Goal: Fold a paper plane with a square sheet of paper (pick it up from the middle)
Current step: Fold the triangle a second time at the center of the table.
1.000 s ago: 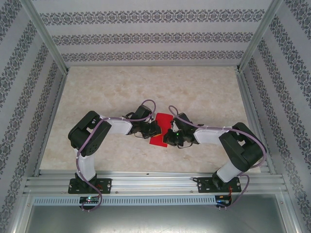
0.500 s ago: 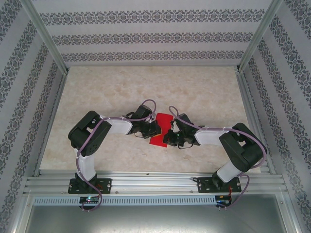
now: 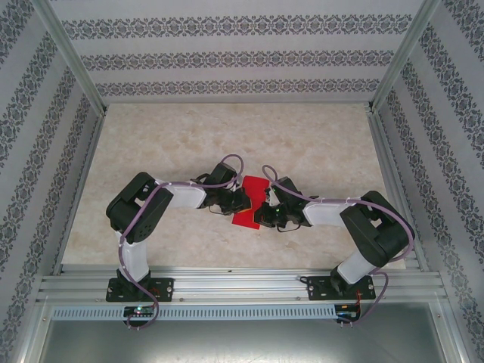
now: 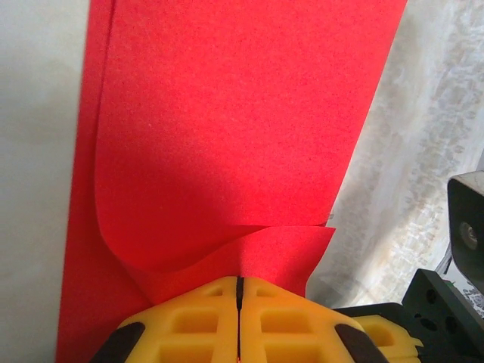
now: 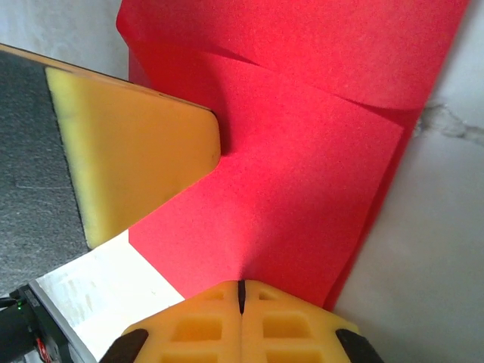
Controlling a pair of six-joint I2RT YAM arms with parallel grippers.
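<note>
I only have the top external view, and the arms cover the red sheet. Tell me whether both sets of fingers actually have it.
Observer: The left wrist view shows the left fingers pressed shut, with the square sheet of paper pinched at their tips.
Operator: Now the right side.
Observer: In the right wrist view the right fingers are shut on the sheet as well, gripping it at its near edge.
Operator: Report the sheet's shape.
Observer: It is doubled over, one layer lying on another, and the upper layer curls up just ahead of the left fingers' pinch.
</note>
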